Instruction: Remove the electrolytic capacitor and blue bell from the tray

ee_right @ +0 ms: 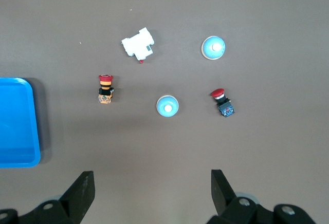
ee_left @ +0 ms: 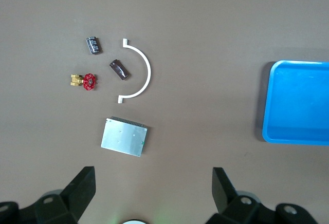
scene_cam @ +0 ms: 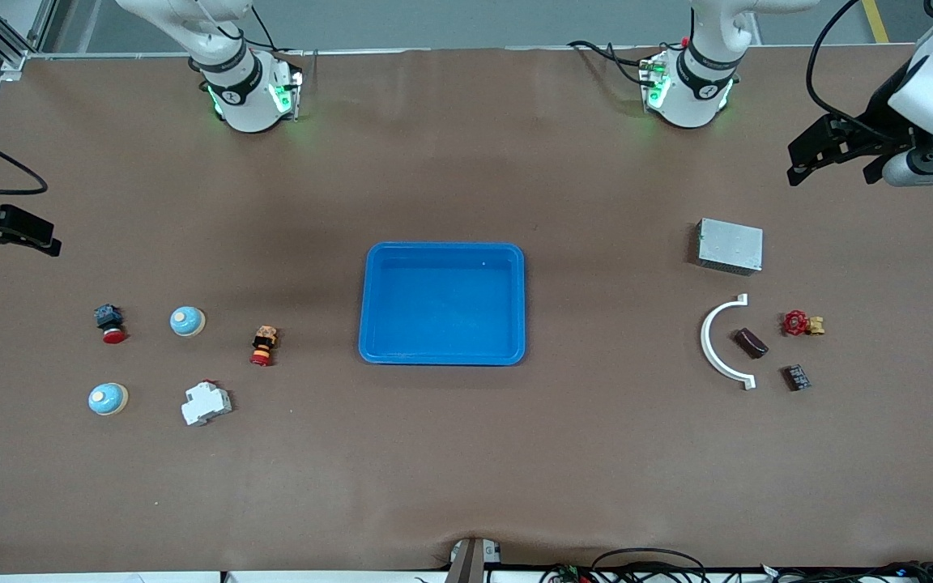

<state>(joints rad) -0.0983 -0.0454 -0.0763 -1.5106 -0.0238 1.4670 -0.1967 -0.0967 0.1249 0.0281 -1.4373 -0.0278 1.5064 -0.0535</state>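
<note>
A small black cylindrical capacitor [scene_cam: 796,377] lies at the left arm's end of the table, beside a dark brown oblong part [scene_cam: 751,342]; both show in the left wrist view, the capacitor [ee_left: 93,44] and the brown part [ee_left: 119,70]. Two blue dome bells [scene_cam: 187,321] [scene_cam: 108,398] sit at the right arm's end and show in the right wrist view [ee_right: 167,106] [ee_right: 213,47]. A blue tray [scene_cam: 444,248] stands mid-table. My left gripper [scene_cam: 832,174] [ee_left: 154,183] hangs open and empty above the table near a metal box. My right gripper [scene_cam: 17,243] [ee_right: 151,183] hangs open and empty.
Near the capacitor are a metal box [scene_cam: 730,245], a white arc piece [scene_cam: 722,340] and a red valve [scene_cam: 803,324]. Near the bells are a red push button [scene_cam: 111,322], a red-and-yellow button [scene_cam: 263,346] and a white breaker [scene_cam: 206,402].
</note>
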